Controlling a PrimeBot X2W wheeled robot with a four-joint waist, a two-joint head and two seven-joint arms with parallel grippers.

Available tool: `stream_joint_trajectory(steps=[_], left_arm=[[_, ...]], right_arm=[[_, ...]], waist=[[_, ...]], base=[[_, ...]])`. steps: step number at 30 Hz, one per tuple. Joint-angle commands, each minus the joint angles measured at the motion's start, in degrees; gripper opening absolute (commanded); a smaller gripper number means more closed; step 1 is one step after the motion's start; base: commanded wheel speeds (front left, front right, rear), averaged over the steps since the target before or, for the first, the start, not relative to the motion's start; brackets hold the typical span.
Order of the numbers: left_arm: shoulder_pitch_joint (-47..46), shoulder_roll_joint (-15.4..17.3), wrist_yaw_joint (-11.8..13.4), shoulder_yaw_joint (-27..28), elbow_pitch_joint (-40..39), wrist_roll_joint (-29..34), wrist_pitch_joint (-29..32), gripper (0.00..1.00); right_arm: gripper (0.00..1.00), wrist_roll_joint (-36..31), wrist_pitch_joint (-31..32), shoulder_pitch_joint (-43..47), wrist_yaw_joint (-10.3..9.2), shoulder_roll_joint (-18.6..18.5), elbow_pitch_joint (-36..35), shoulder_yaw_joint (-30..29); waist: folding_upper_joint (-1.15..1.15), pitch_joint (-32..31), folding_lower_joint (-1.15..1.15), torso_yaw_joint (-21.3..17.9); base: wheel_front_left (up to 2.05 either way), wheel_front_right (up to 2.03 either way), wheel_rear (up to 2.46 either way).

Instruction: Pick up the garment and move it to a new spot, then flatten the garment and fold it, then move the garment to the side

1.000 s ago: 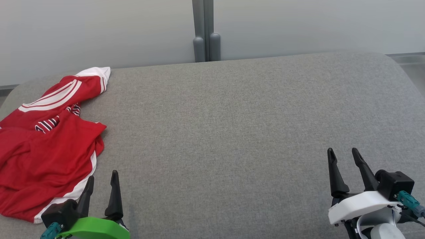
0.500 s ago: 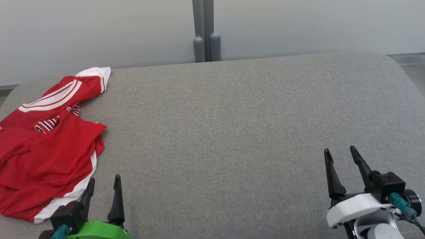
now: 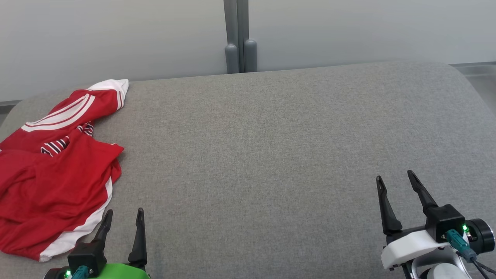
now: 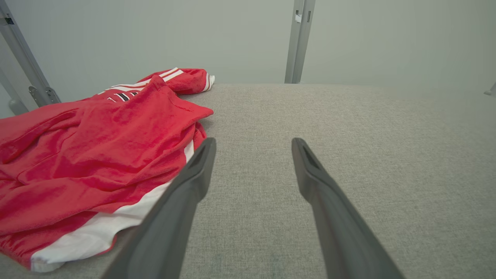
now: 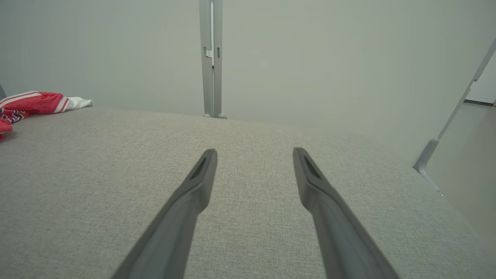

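From where I stand I count one garment (image 3: 54, 174), a red shirt with white trim, on one grey cushioned table (image 3: 271, 155). There are two grippers, the left gripper (image 3: 124, 210) on a green mount and the right gripper (image 3: 394, 174) on a white one, each with two dark fingers (image 3: 387, 209), four in all. Each wrist carries one teal plug (image 3: 456, 239) and one small green light (image 3: 464, 228), so two of each. Behind the table stand two round-topped grey posts (image 3: 232, 58) side by side, between two pale wall panels (image 3: 116, 38)
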Motion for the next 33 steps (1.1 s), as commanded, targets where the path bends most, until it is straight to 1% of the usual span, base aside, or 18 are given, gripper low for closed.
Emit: stream_joint_trajectory(steps=[1,8,11,17,33], left_arm=[[0.4,0.3,-0.4,0.3,0.1,1.2,-0.5,1.00],[0.8,-0.1,-0.4,0.9,0.5,3.6,-1.2,1.00],[1.0,-0.4,-0.4,1.9,1.1,4.0,-1.5,1.00],[0.7,-0.7,-0.7,2.5,2.1,4.5,-1.8,1.00],[0.6,-0.9,-1.2,3.2,2.6,4.6,-1.8,1.00]], right_arm=[[1.00,-1.4,-0.6,0.4,0.00,-0.3,-0.5,-0.1],[1.00,-4.0,-1.3,0.7,0.00,-0.3,-0.4,-0.5],[1.00,-2.1,-1.7,0.9,-0.01,-0.3,0.2,-1.2],[1.00,-1.0,-2.0,1.1,-0.01,-0.3,1.6,-1.4],[1.00,-0.2,-2.0,0.9,-0.01,-0.3,3.5,-1.2]], waist=[[0.00,0.0,0.00,0.0],[0.00,-0.2,0.00,0.0],[0.00,-0.3,0.00,0.0],[0.00,-0.4,0.00,0.0],[0.00,-0.9,0.00,-0.2]], base=[[0.00,0.00,0.00],[0.00,0.00,0.00],[0.00,0.00,0.00],[0.00,0.00,0.00],[0.00,0.00,0.00]])
